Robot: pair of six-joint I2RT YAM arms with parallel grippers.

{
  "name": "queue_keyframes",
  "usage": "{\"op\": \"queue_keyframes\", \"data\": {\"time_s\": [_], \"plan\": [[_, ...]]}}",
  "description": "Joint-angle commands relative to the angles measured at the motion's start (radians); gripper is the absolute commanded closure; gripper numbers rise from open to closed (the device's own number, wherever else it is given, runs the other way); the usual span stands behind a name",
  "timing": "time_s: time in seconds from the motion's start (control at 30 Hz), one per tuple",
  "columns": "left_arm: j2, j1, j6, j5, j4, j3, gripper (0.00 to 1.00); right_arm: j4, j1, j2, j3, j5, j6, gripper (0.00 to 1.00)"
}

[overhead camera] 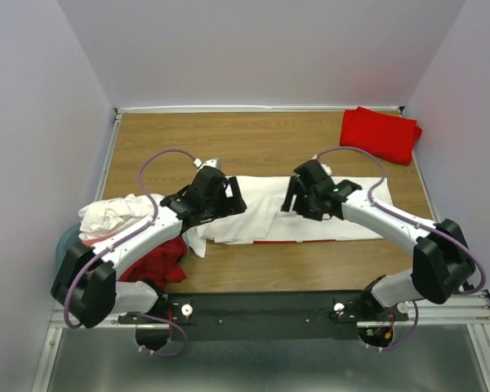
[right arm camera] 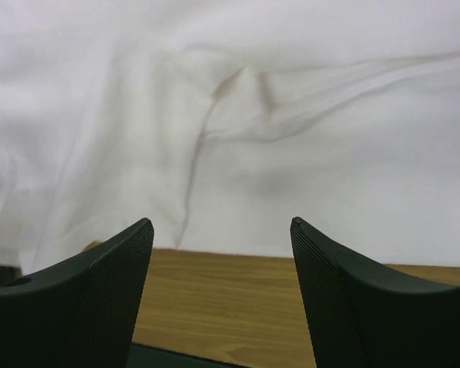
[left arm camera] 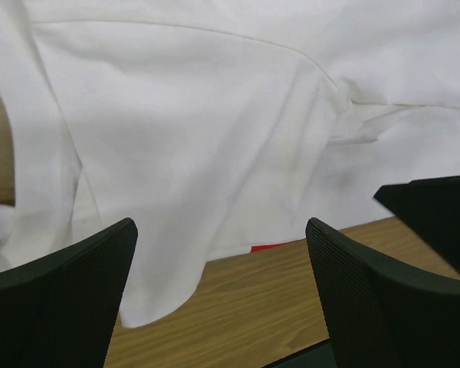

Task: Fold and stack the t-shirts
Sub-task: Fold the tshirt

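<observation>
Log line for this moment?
left pincer open | right pincer open | both at white cloth t-shirt | folded red cloth t-shirt far right

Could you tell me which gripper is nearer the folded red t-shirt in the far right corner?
Right. The right gripper sits over the white t-shirt, near-left of the folded red t-shirt; the left gripper is over the white shirt's left end, farther off.

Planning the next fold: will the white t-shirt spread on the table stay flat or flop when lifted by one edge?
Probably flop: the white t-shirt lies in soft wrinkles, so lifted edges should drape and sag. Its curling hem looks thin, so likely light. Pushed, it would probably bunch rather than slide across the wooden table.
</observation>
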Motion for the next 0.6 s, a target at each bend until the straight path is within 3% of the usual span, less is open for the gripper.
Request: {"op": "queue_keyframes", "data": {"time_s": [0.0, 0.2, 0.57], "plan": [[0.100, -0.018, 0.042, 0.041, 0.095, 0.045, 0.02, -0.048, -0.165, -0.099, -0.074, 0.073, -0.081, 0.18], [0.271, -0.031, 0.086, 0.095, 0.162, 0.072, 0.02, -0.042, -0.345, -0.156, -0.175, 0.108, -0.182, 0.09], [0.548, -0.022, 0.154, 0.031, 0.219, 0.183, 0.02, -0.013, -0.368, -0.188, -0.370, -0.036, -0.078, 0.09]]}}
